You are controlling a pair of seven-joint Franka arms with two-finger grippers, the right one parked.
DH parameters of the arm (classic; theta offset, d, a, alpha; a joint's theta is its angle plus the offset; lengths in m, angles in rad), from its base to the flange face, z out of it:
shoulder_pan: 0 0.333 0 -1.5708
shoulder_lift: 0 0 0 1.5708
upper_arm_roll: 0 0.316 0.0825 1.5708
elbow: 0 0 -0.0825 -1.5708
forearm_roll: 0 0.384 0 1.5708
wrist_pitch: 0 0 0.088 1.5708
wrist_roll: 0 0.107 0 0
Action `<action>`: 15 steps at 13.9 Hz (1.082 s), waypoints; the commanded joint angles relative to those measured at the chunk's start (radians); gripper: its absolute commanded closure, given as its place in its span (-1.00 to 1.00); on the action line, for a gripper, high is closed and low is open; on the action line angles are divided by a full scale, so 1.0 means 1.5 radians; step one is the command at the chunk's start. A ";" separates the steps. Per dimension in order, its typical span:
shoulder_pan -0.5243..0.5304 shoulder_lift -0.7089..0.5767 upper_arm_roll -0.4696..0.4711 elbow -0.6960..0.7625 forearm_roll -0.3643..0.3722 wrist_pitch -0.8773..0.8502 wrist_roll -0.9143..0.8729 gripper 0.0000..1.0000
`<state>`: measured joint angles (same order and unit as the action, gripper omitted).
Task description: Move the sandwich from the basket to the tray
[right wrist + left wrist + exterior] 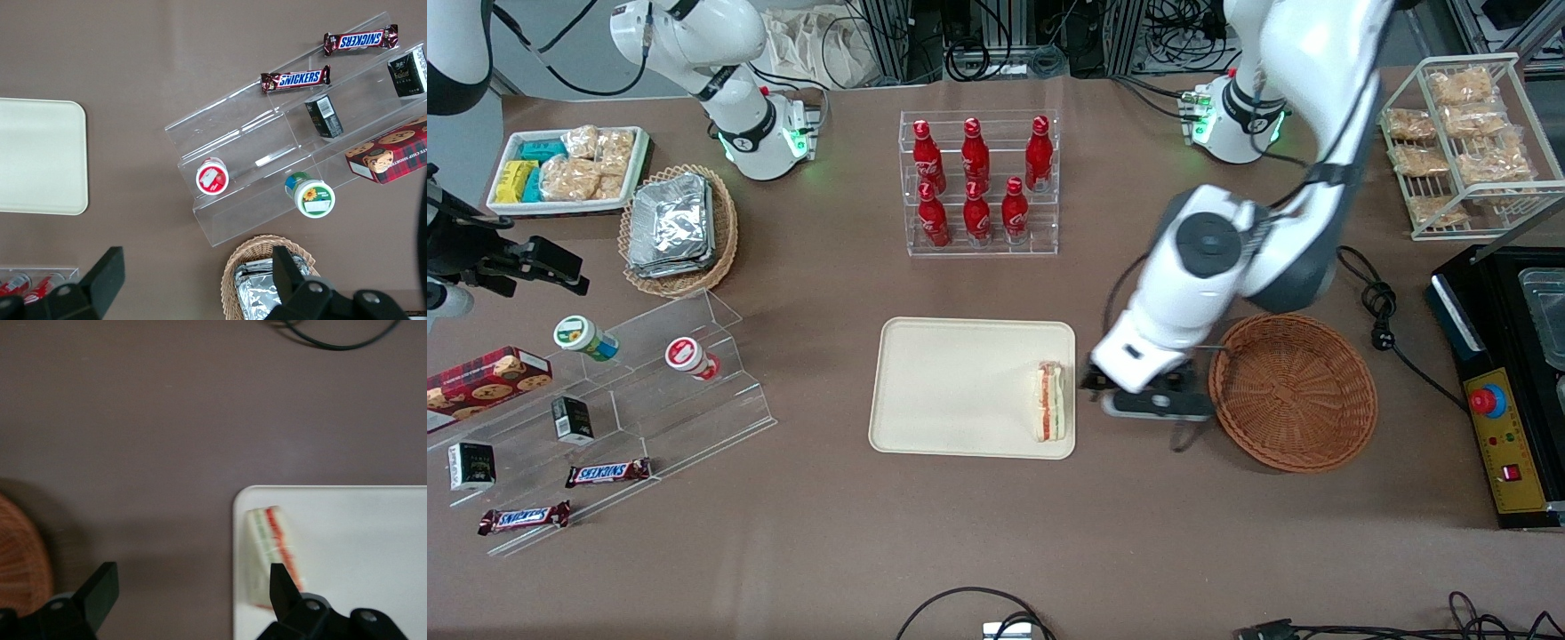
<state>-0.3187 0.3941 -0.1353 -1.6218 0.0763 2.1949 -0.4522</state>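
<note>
The sandwich [1050, 402] [273, 550] lies on the cream tray [960, 387] [360, 540], at the tray's edge toward the working arm, its red and green filling showing. The reddish-brown wicker basket [1294, 391] [20, 560] stands empty beside the tray, toward the working arm's end of the table. My left gripper [1143, 400] [191, 577] hovers over the bare table between tray and basket. It is open and holds nothing; one fingertip [277, 577] shows over the tray's edge, close to the sandwich.
A clear rack of red cola bottles [978, 182] stands farther from the front camera than the tray. Acrylic steps with snacks [649, 373] and a tan basket of foil packets [680, 227] lie toward the parked arm's end. A black cable [1378, 311] and black device [1503, 391] flank the basket.
</note>
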 commanded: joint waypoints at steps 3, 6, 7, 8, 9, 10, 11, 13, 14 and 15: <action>0.103 -0.127 -0.004 -0.040 -0.017 -0.174 0.136 -1.00; 0.153 -0.204 -0.004 -0.069 -0.020 -0.240 0.169 -1.00; 0.160 -0.233 -0.004 -0.083 -0.023 -0.254 0.169 -1.00; 0.164 -0.253 -0.004 -0.087 -0.036 -0.278 0.169 -1.00; 0.183 -0.269 -0.004 -0.087 -0.041 -0.299 0.169 -1.00; 0.191 -0.284 -0.004 -0.089 -0.041 -0.308 0.174 -1.00; 0.192 -0.299 -0.004 -0.100 -0.041 -0.308 0.175 -1.00; 0.201 -0.312 -0.005 -0.103 -0.042 -0.312 0.175 -1.00; 0.201 -0.312 -0.005 -0.101 -0.049 -0.315 0.175 -1.00; 0.202 -0.312 -0.005 -0.101 -0.066 -0.316 0.176 -1.00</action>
<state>-0.0324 -0.0516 -0.1316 -1.7494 0.0173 1.7272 -0.2067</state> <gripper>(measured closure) 0.000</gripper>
